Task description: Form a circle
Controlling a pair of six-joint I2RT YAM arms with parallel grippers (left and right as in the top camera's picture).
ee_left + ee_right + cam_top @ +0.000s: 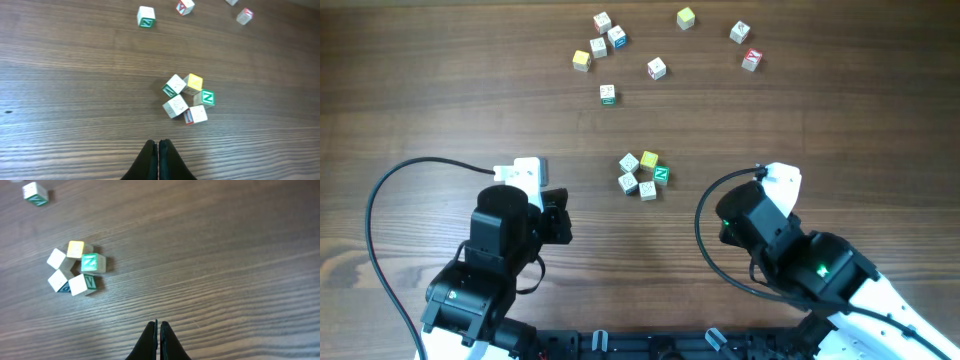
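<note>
The circle is a tiny ring of five letter cubes at the table's middle. It consists of a yellow cube point(649, 159), a green "N" cube point(661, 174) and three white ones, one at its near side point(647, 189). My left gripper point(158, 143) is shut with nothing in it. It sits well short of the ring's yellow cube point(193, 81) and green cube point(207, 97). My right gripper point(158, 324) is also shut and empty, with the ring's green cube point(90, 262) far off to its upper left. Both arms sit near the table's front edge.
Several loose letter cubes lie at the back: a cluster point(599, 44) at the back left, a white-green one point(608, 94) nearer the ring, a white one point(656, 68), a yellow one point(685, 17) and a red-marked one point(751, 59). A black cable point(380, 200) loops left of the left arm.
</note>
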